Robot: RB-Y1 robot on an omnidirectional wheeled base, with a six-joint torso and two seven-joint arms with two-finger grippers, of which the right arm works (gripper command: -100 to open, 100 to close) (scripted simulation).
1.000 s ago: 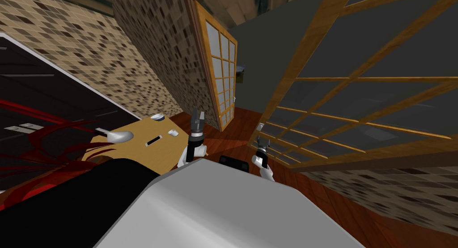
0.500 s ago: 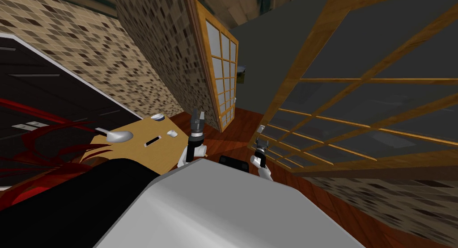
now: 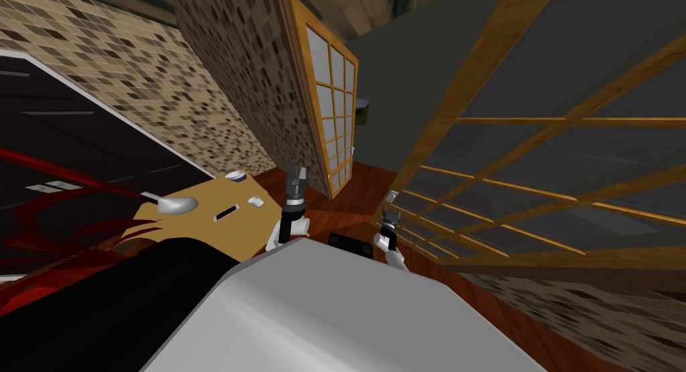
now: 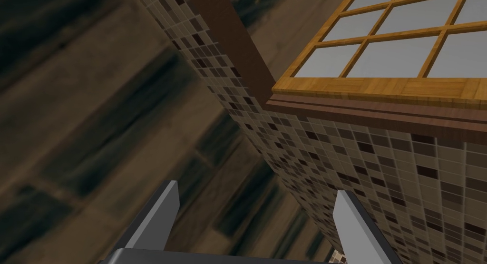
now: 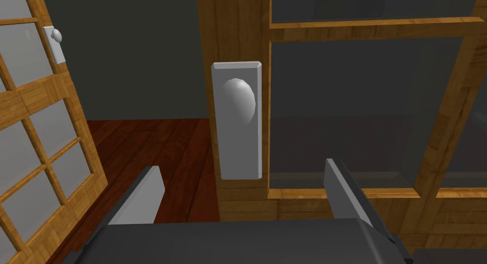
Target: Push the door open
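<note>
Door (image 3: 536,153), a wood lattice with dark panes, stands at my 2 o'clock. Its grey knob plate (image 5: 236,118) is just ahead of the right pincer (image 5: 242,165), whose blades are spread and released; whether they touch the wood I cannot tell. The left pincer (image 4: 258,187), likewise released, points toward 12 o'clock beside the mosaic wall (image 4: 380,180). On the bench (image 3: 254,220) at 10 o'clock sits a small bowl (image 3: 234,175); its contents cannot be made out.

Wooden tabletop (image 3: 251,222) at 9 o'clock: spoon (image 3: 177,204), bowl (image 3: 235,175). Mosaic tile wall (image 3: 221,86) at 11 o'clock. Red-brown plank floor (image 3: 362,187).
</note>
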